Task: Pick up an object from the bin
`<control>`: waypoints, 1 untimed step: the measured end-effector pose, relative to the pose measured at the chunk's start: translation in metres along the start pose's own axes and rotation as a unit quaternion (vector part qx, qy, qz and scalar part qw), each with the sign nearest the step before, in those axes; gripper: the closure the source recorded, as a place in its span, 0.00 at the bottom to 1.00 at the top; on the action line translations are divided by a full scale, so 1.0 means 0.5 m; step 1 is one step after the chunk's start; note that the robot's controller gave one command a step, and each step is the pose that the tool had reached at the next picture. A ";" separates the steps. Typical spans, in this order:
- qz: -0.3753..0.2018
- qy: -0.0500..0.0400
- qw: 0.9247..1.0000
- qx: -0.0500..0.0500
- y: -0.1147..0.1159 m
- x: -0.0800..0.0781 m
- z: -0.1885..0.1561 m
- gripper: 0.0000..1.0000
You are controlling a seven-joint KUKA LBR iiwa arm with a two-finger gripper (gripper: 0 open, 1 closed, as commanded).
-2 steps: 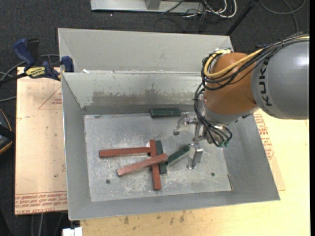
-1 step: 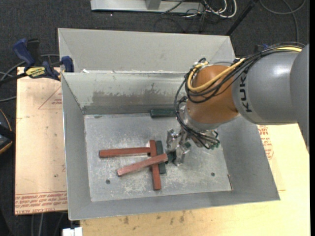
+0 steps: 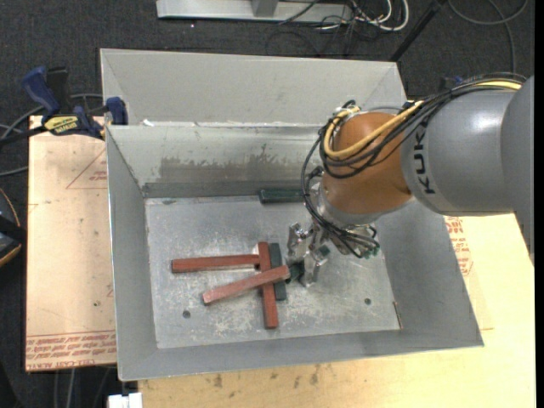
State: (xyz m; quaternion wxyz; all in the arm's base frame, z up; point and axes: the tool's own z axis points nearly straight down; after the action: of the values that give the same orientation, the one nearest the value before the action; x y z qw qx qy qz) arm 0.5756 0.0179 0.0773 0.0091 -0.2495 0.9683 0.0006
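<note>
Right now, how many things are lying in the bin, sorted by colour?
Red-brown sticks: 3, one flat, one slanted, one crossing them
Dark green blocks: 2, one at the back wall, one under the crossed sticks beside the claw
Total: 5

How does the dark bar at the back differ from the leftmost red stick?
The dark bar is short and greenish-black; the red stick is longer and reddish-brown. The dark bar lies alone by the back wall; the red stick meets two others near the claw. Both lie flat.
</note>
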 end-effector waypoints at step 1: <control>0.041 -0.002 0.999 0.001 0.000 0.019 0.000 1.00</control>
State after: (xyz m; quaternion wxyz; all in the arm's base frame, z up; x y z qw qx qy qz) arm 0.5671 0.0134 0.0770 0.0115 -0.2098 0.9777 0.0011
